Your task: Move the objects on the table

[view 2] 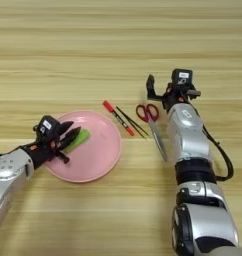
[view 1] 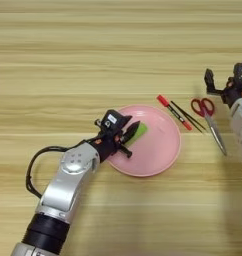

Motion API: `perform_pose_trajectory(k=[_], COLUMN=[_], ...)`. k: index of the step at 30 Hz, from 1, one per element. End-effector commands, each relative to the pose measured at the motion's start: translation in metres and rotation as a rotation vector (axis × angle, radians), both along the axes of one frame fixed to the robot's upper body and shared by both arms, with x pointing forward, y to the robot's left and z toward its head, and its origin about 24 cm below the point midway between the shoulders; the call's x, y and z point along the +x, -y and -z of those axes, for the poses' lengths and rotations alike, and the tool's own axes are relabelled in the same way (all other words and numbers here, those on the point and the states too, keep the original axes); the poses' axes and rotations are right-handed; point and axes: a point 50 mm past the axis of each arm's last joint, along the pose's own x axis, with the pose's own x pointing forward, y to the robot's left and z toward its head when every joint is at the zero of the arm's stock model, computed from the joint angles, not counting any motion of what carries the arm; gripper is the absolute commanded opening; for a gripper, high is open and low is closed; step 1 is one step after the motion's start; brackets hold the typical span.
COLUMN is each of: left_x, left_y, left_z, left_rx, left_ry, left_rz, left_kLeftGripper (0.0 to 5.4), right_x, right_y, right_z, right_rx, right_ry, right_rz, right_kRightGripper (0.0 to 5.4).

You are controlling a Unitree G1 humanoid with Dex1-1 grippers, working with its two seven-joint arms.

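A round pink plate [view 1: 160, 150] lies at the table's middle. On its left part rests a small green block [view 1: 141, 130]. My left gripper [view 1: 130, 133] reaches in from the lower left and sits right at the block's near end, over the plate. Right of the plate lie a red marker [view 1: 174, 112], a thin black stick [view 1: 189, 117] with another thin tool close beside it, and red-handled scissors [view 1: 212, 122], blades pointing toward me. My right gripper [view 2: 162, 90] stands open just beyond the scissors' handles, holding nothing.
The wooden table [view 1: 93, 50] fills the view, with its planks running left to right. My right arm [view 2: 190, 145] stretches along the right side, close to the scissors' blades. A black cable [view 1: 33, 165] loops off the left arm.
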Motion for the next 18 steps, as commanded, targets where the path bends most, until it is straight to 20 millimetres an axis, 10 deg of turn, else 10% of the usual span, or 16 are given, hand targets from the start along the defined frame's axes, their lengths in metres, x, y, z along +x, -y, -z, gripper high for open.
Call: perform_pose_trajectory(k=[1,18], left_x=[-0.0003,0.0094], left_y=[0.0002,-0.0091], left_z=[0.0008,-0.0025], left_rx=[0.023,0.019], left_ry=[-0.01,0.038], left_rz=[0.005,-0.087], left_kLeftGripper=[1.86,3.53], right_x=[0.0026,0.0001], right_y=[-0.0026,-0.0027], right_z=[-0.0041,-0.0004], right_rx=[-0.003,-0.037], right_ry=[0.015,0.031], right_rz=[-0.007,-0.011], right_kRightGripper=[5.4,5.4])
